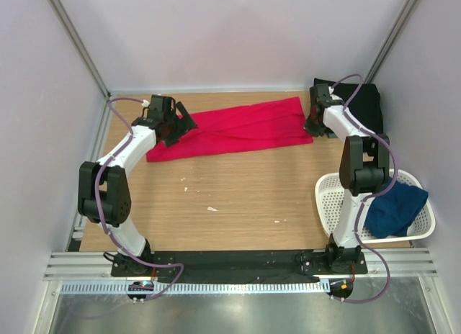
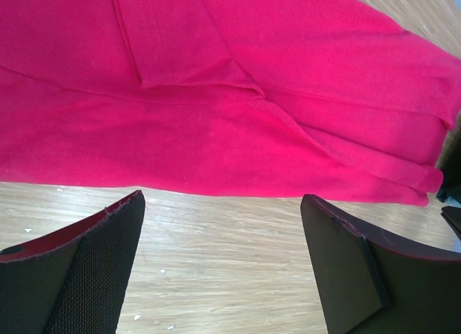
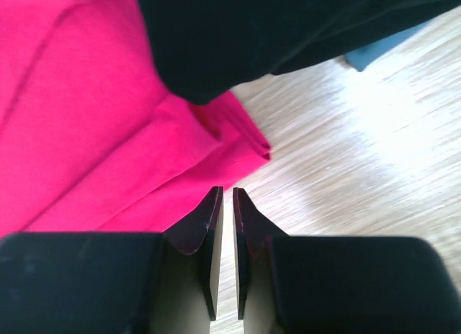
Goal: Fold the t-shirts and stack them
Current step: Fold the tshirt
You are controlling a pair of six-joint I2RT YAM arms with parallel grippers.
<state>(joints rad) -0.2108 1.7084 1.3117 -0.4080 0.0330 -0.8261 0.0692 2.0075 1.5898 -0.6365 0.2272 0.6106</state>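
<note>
Red t-shirt point(image 1: 238, 129) folded long at far edge of table point(image 1: 238, 197); left gripper point(image 2: 222, 197) jaws apart, right gripper point(image 3: 227, 191) nearly together (nothing clamped).

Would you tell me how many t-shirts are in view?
4: a bright red cloth t-shirt spread at the far middle, a black t-shirt at the far right corner, a blue one peeking out from under it, a navy t-shirt in the white perforated plastic basket. Others may hide beneath.

Wood-grain tabletop point(image 1: 238, 190), plain pale walls point(image 1: 230, 32), perhaps lilac-tinted, metal corner posts point(image 1: 75, 39)
</note>
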